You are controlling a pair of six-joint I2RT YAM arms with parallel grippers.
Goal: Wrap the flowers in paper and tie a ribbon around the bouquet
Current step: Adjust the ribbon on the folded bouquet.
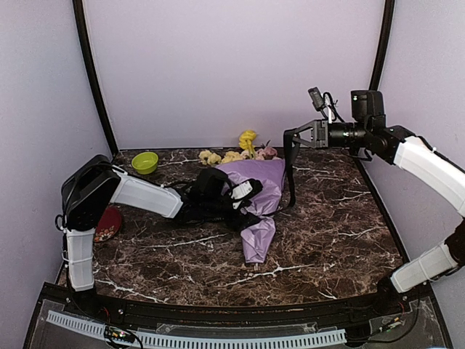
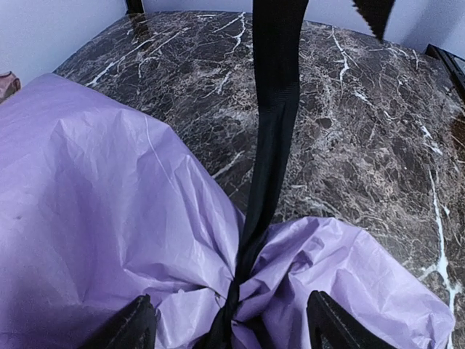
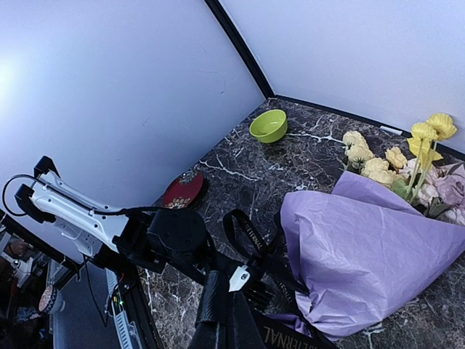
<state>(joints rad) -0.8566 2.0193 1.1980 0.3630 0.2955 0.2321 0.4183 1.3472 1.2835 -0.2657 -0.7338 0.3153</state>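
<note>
Left wrist view: left gripper [image 2: 231,320] fingers [image 2: 127,331] spread wide astride the cinched bouquet [image 1: 258,193] lying on the table [image 1: 341,240], right gripper [image 1: 296,137] pinched shut on the ribbon [image 2: 272,138], holding it up slack, and with nothing pinning the paper [image 2: 94,218], a tug could drag it or loosen the loop.

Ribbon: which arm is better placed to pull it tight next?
Right. The right fingers are shut on the ribbon, holding it raised from the waist of the bouquet; the left fingers stand open at that waist, holding nothing.
</note>
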